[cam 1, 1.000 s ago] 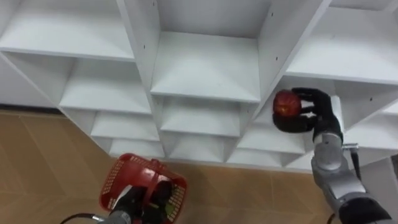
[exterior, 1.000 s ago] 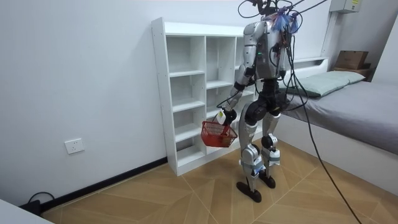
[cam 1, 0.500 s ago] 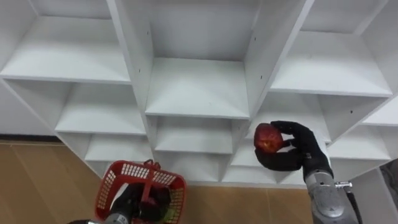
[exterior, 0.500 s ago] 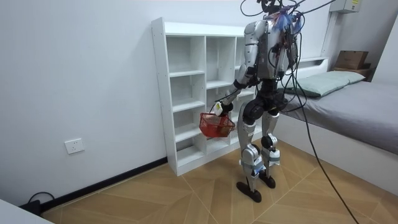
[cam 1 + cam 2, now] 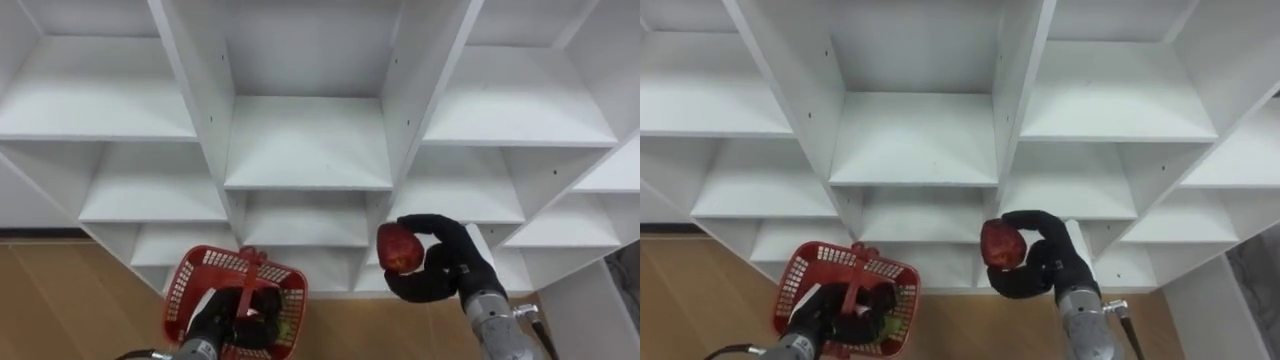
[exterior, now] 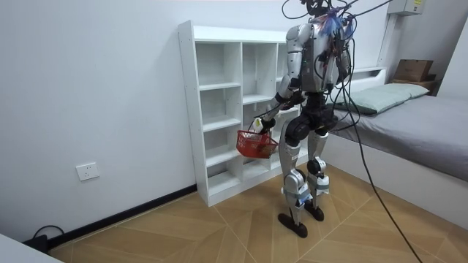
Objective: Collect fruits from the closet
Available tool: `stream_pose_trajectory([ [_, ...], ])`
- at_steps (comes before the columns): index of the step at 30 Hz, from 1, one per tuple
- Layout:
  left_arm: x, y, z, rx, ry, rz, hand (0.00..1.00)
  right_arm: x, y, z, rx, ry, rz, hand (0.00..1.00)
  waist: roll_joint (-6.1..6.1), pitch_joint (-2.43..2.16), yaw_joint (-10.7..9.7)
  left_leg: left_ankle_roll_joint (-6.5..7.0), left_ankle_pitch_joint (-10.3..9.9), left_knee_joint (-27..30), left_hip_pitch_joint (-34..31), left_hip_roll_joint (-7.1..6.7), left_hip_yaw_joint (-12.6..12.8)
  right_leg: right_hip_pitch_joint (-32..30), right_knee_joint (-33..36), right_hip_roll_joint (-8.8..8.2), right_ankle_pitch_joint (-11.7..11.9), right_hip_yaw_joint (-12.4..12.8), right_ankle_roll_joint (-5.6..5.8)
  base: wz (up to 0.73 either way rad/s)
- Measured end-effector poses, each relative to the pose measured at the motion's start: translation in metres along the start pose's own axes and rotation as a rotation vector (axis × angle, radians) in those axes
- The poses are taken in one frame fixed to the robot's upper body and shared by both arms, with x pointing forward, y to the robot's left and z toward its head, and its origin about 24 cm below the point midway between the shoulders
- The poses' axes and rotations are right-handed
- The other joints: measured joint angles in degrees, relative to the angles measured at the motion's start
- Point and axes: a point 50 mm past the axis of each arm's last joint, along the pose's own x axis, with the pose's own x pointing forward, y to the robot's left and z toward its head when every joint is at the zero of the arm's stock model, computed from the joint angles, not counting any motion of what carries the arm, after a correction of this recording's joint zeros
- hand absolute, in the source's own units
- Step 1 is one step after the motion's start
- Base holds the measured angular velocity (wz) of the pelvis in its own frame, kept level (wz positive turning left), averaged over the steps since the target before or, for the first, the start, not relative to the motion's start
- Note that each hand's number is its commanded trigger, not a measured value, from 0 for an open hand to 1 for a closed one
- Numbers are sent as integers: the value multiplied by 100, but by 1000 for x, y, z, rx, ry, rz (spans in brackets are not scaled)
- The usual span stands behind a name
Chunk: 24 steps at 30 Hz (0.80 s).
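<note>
Bright, even light falls on the white shelves [image 5: 305,140], with soft grey shadows under each board.

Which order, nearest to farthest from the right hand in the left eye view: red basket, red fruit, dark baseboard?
1. red fruit, held in the right hand.
2. red basket, lower left.
3. dark baseboard, far left.

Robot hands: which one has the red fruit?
The right robot hand, curled round the red fruit; the left robot hand holds the red basket.
</note>
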Motion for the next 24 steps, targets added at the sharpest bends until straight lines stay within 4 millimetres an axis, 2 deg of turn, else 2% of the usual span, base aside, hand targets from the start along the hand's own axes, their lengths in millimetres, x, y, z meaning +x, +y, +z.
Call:
stream_pose_trajectory([
  [3,1,0,1,-5,-4,-2,100,0,3,0,-44,-6,34,100,24,15,18,-1,0,1,-2,3,0,-4,-3,8,0,16,0,0],
  [8,4,1,10,-20,-26,-1,100,1,19,7,-63,-31,130,100,24,13,7,-9,-5,12,-10,13,-5,-4,8,19,2,16,-4,0],
  [12,6,-1,14,-13,-35,-7,100,3,23,11,-67,-40,170,100,13,8,7,-9,-5,13,-7,11,-5,-1,10,18,3,18,-4,0],
  [19,7,-3,11,-1,-17,-17,100,3,32,12,-73,-34,223,100,-92,-5,65,-18,-11,12,-6,25,0,-3,1,47,6,86,-9,0],
  [24,8,-6,9,13,-2,-31,100,6,36,17,-85,-50,260,100,-102,-13,147,-23,-13,9,-1,33,7,7,-20,61,12,100,-20,0],
])
